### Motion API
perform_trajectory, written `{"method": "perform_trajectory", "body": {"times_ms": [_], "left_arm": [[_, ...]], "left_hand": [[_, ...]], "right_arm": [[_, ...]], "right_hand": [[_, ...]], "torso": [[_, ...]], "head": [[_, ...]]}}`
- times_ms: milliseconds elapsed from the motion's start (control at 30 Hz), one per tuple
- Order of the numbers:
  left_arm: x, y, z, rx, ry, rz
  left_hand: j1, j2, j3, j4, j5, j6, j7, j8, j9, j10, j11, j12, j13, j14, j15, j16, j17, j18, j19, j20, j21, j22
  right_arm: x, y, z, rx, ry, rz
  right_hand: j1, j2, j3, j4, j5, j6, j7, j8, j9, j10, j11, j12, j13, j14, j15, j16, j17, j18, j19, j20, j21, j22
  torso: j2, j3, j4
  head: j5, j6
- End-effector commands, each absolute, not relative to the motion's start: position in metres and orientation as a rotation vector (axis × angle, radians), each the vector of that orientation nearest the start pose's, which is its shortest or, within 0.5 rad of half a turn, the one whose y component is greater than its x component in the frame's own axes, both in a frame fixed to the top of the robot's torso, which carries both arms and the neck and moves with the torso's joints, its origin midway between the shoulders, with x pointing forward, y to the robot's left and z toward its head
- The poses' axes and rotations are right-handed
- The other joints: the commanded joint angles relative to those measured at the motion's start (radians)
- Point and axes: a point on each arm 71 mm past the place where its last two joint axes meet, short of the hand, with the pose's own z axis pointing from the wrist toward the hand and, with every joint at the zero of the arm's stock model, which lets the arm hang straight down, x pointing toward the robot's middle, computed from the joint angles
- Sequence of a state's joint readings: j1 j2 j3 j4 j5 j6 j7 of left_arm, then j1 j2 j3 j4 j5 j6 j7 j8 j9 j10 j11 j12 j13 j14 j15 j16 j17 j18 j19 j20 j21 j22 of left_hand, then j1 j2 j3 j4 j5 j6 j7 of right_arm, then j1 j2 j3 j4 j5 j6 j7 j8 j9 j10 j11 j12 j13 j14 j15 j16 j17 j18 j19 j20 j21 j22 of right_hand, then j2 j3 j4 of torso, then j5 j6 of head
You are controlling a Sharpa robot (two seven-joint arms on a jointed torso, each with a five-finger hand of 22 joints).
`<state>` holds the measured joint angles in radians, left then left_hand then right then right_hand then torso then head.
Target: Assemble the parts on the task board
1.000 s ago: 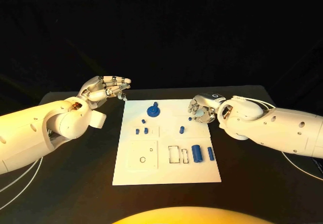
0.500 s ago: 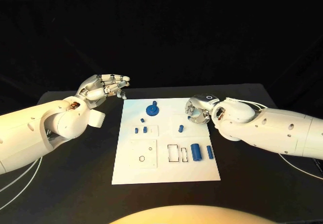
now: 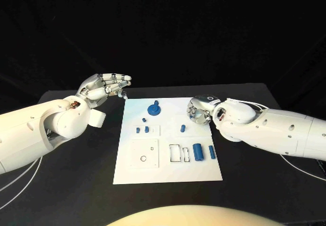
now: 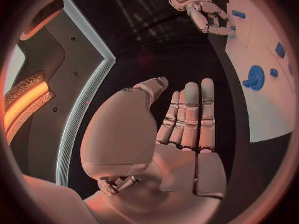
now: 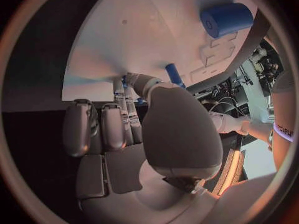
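The white task board [image 3: 166,162] lies mid-table. On it are a blue gear-like disc [image 3: 155,110], several small blue pegs [image 3: 144,122], a thick blue cylinder [image 3: 198,152] and a thin one [image 3: 212,150]. My right hand [image 3: 199,112] hovers over the board's far right part, fingers curled down. In the right wrist view its fingertips [image 5: 127,84] hold nothing, with a speck of blue beyond them, beside a lying peg [image 5: 174,74]. My left hand [image 3: 105,86] is raised off the board's far left corner, fingers straight and holding nothing [image 4: 184,119].
Rectangular recesses [image 3: 180,154] sit beside the thick cylinder, and a square panel with a ring mark [image 3: 144,154] lies at the board's left. Black table [image 3: 61,188] surrounds the board on every side.
My right hand has shifted slightly towards the board's near side and inwards. The left hand has stayed raised, almost unmoved.
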<state>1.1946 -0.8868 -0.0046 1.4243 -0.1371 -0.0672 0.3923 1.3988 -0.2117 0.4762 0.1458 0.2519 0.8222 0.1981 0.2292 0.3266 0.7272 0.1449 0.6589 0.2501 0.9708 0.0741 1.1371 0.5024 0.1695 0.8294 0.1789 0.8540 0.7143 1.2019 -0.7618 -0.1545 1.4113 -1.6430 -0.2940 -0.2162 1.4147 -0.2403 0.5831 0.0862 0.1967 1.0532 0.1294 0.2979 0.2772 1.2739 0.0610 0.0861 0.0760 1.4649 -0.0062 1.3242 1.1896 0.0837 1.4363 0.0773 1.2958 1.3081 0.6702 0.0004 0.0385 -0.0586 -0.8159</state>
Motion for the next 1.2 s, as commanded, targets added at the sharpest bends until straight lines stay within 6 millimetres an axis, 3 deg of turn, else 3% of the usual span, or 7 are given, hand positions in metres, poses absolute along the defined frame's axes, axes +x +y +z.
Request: {"method": "perform_trajectory", "body": {"times_ms": [33,700,1200], "left_arm": [[0.501,0.244,-0.170,-0.915,1.524,-1.660],[0.502,0.245,-0.171,-0.913,1.524,-1.647],[0.503,0.246,-0.171,-0.917,1.514,-1.633]], "left_hand": [[0.009,-0.001,0.000,-0.003,0.003,0.005,0.000,0.004,0.000,0.004,0.000,-0.004,-0.001,0.004,0.002,0.003,0.000,0.014,0.008,-0.002,0.003,0.002],[0.013,0.000,0.002,-0.006,0.004,0.004,-0.001,0.006,0.000,0.008,0.000,-0.006,-0.006,0.008,0.001,0.005,0.000,0.014,0.012,-0.003,0.007,0.004],[0.014,0.001,0.003,-0.007,0.004,0.004,-0.001,0.007,0.000,0.009,0.000,-0.007,-0.007,0.008,0.001,0.006,0.000,0.014,0.012,-0.003,0.008,0.005]], "right_arm": [[0.489,-0.196,-0.239,-0.346,1.779,0.379],[0.486,-0.191,-0.244,-0.350,1.758,0.355],[0.478,-0.189,-0.220,-0.294,1.630,0.435]], "right_hand": [[0.001,0.014,0.009,-0.002,-0.005,0.009,-0.002,0.005,0.003,0.009,-0.001,0.003,0.004,0.048,-0.009,0.009,0.004,-0.021,0.010,0.001,0.013,0.048],[-0.001,0.041,0.054,-0.045,0.013,0.023,-0.004,0.015,0.028,0.036,-0.006,-0.008,0.008,0.044,-0.017,0.019,-0.004,-0.027,0.020,0.001,0.043,0.078],[-0.011,0.041,0.065,-0.058,0.013,0.031,-0.006,0.020,0.037,0.051,-0.010,-0.008,0.011,0.042,-0.021,0.019,-0.011,-0.031,0.029,0.000,0.063,0.095]], "torso": [[0.002,0.0015,-0.0016],[-0.003,-0.0005,-0.0010],[-0.003,-0.0009,-0.0015]], "head": [[0.003,-0.002],[0.005,-0.007],[0.003,0.000]]}}
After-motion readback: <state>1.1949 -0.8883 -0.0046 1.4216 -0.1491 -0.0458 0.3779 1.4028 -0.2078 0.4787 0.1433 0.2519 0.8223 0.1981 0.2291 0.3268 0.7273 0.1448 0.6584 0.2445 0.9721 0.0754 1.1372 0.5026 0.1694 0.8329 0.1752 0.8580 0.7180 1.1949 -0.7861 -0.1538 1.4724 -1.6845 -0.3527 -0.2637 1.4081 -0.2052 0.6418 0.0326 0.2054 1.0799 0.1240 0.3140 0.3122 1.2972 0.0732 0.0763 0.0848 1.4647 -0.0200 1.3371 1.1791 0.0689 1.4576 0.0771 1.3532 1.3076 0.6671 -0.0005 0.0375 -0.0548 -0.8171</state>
